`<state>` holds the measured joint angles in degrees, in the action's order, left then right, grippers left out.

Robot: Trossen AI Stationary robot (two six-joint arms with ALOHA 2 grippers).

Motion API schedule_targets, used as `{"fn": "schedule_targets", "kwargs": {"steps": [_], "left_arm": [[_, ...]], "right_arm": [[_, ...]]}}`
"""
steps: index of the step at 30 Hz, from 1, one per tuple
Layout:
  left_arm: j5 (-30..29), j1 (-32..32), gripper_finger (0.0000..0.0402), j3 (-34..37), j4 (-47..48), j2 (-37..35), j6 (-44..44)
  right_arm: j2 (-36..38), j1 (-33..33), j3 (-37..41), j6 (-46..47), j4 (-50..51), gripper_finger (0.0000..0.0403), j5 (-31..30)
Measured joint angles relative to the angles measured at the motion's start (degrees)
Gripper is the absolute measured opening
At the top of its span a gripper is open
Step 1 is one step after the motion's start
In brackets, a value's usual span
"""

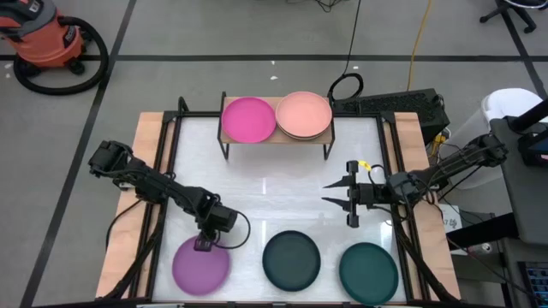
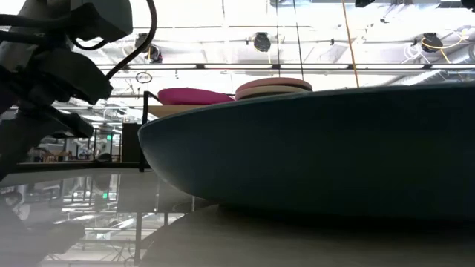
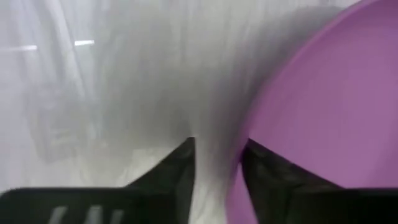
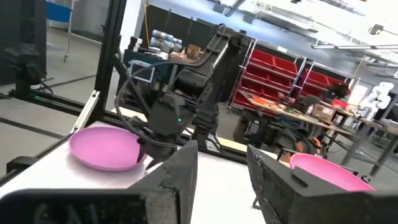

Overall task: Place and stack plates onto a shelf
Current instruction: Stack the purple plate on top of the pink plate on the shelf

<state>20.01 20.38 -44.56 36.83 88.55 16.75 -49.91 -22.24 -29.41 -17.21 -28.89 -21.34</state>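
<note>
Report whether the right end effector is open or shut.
Open. In the high view the right end effector hangs over bare table with its fingers spread partway, nothing between them.

High cam looks straight down on the whole tabletop [image 1: 274,162]. Low cam sits jammed against the dark teal plate [image 2: 319,156], facing the shelf [image 2: 167,110]. Both wrist cams share the purple plate [image 3: 323,106], the left one super close.

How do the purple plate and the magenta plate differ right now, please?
The purple plate lies on the table; the magenta plate sits up on the shelf. The left end effector is at the purple plate's rim, while no end effector is near the magenta one. Both are round and look equal in size.
</note>
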Motion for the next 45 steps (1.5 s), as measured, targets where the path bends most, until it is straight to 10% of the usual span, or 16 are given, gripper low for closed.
{"fn": "schedule_targets", "kwargs": {"steps": [6, 13, 20, 31, 45], "left_arm": [[0.68, -0.15, 0.0017, -0.01, -2.05, -0.02, -1.64], [0.43, -2.90, 0.0011, -4.89, -0.36, -1.31, -6.02], [-10.97, -9.99, 0.0011, -16.45, 19.17, -8.08, -13.28], [-28.59, -32.72, 0.0011, -37.32, 19.43, -16.86, -18.10], [-8.03, -63.76, 0.0010, -43.30, 22.20, -10.13, -19.08]], "right_arm": [[0.00, 0.00, -0.01, 0.00, -0.01, 0.0121, 0.07], [0.00, 0.02, -0.04, -0.05, -0.11, 0.0121, 0.11], [-0.03, 0.00, -0.09, 0.00, -0.46, 0.0121, 0.13], [-0.13, 0.02, -0.09, 0.03, -0.52, 0.0121, 0.15], [-1.36, 0.13, -0.09, -0.34, -0.90, 0.0121, 0.20]]}}
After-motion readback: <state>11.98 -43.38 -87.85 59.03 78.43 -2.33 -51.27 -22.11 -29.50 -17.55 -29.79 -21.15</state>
